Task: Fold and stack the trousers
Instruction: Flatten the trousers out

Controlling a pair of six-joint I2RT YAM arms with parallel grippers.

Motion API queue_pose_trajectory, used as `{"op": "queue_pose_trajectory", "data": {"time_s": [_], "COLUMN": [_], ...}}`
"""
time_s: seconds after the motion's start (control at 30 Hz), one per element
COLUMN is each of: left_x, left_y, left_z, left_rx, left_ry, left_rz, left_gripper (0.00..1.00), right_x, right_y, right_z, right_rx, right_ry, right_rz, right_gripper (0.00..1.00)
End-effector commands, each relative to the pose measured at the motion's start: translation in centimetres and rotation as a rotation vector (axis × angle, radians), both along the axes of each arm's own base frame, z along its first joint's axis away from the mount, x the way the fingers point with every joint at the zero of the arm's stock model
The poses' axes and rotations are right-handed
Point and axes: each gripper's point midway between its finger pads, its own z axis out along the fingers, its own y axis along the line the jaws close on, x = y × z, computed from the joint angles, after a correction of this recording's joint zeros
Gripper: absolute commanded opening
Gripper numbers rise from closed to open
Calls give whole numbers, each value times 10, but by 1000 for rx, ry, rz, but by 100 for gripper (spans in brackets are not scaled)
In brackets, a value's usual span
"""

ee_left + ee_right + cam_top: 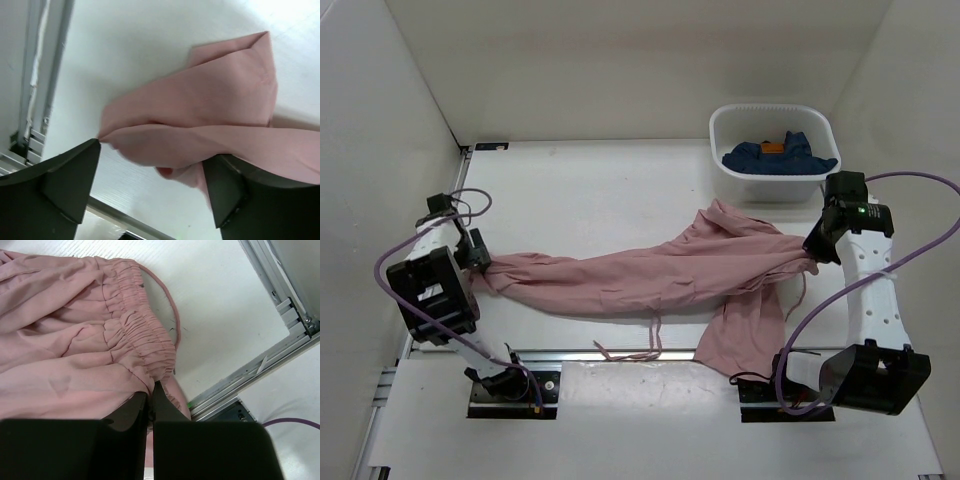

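Note:
The dusty-pink trousers lie stretched across the table from left to right, with one leg folded down towards the front edge. My left gripper is at the left leg end. In the left wrist view it is open, jaws wide apart, with the leg hem lying between and beyond them. My right gripper is at the right end. In the right wrist view it is shut on the gathered elastic waistband. The drawstring curls on the table beside it.
A white bin at the back right holds a dark navy garment with an orange tag. A loose drawstring end lies near the front metal rail. White walls enclose the table at the left, back and right.

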Motion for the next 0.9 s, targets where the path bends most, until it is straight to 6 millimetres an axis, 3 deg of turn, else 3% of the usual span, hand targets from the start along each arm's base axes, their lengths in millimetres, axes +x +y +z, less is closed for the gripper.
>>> {"op": "queue_pose_trajectory", "data": {"time_s": [0.0,0.13,0.23,0.43,0.5,0.57,0.73,0.77,0.8,0.83,0.87], "left_x": [24,48,47,-12,-20,-26,-9,1,10,15,15], "left_y": [17,33,33,15,-9,-27,-29,-28,-34,-36,-40], "left_z": [46,100,115,57,44,32,2,4,5,5,-4], "left_rx": [33,87,104,-43,-164,-245,-310,-317,-362,-384,-419], "left_ry": [-146,-293,-327,-134,-130,-128,-131,-164,-194,-206,-183], "left_rz": [25,35,34,88,68,51,38,26,9,1,3], "left_gripper": [96,98,100,100,100,100,100,96,87,60,43], "right_x": [0,-2,-5,-7,-9,-8,-5,-7,-5,-5,-4], "right_y": [-6,-6,-4,0,3,5,10,12,14,16,18], "right_z": [16,12,6,-1,-5,-8,-17,-21,-23,-26,-26], "right_rx": [-38,-42,-30,-9,5,15,41,55,64,72,82], "right_ry": [-30,-17,2,-3,8,9,4,16,10,11,10], "right_rz": [17,25,30,41,47,52,64,70,75,88,94], "right_gripper": [0,0,0,0,0,0,0,0,0,0,0]}}
